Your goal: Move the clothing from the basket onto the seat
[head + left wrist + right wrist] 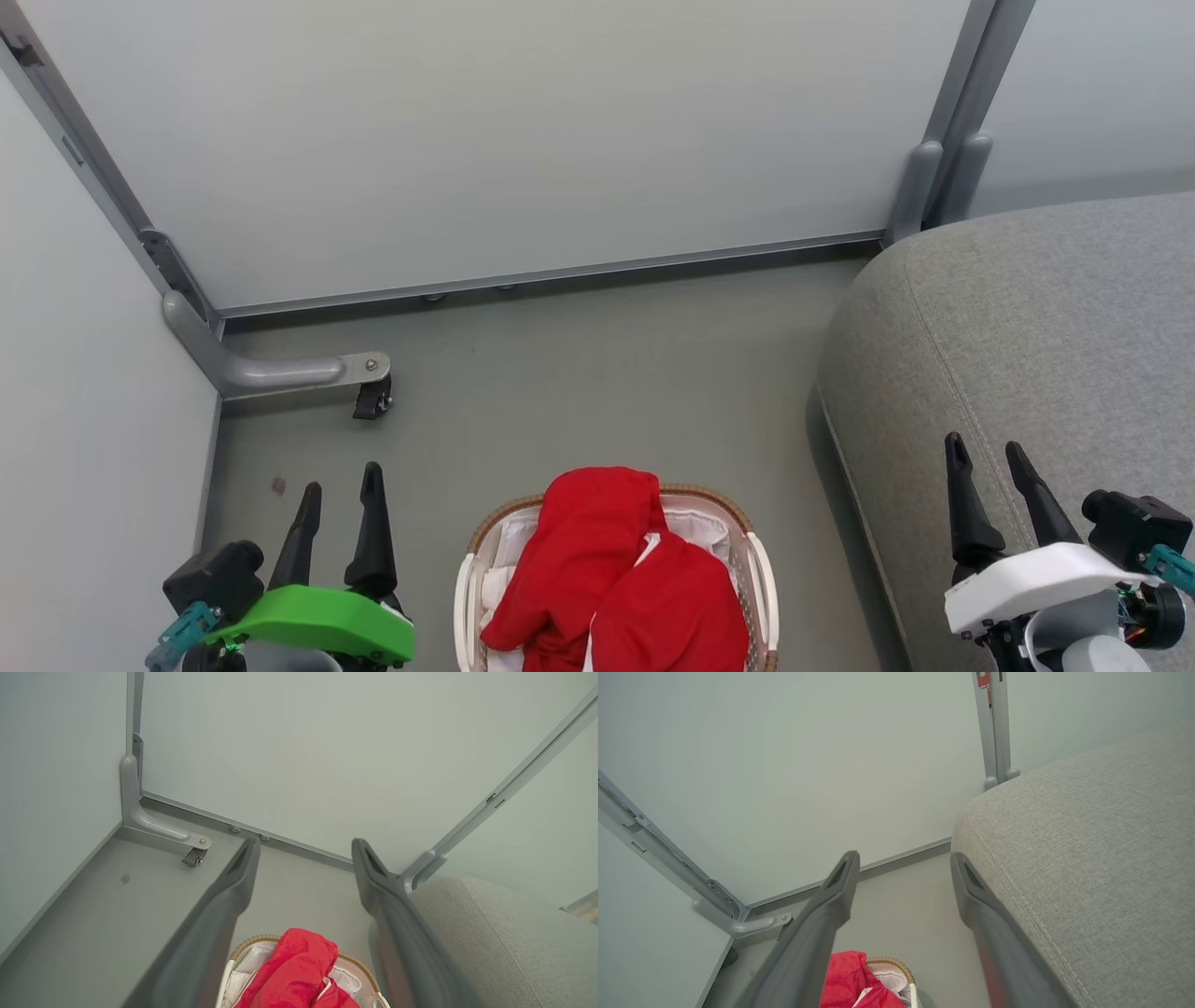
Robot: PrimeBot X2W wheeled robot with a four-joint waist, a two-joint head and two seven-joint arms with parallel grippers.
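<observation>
Red clothing (616,569) heaped in basket (495,525); left gripper (343,478), right gripper (983,443) spread, empty. Pick not begun; next: reach in.

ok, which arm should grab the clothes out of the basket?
Probably left. The left gripper is open and sits nearer the basket and the red clothes. The right gripper, also open, is by the sofa edge, farther off.
</observation>
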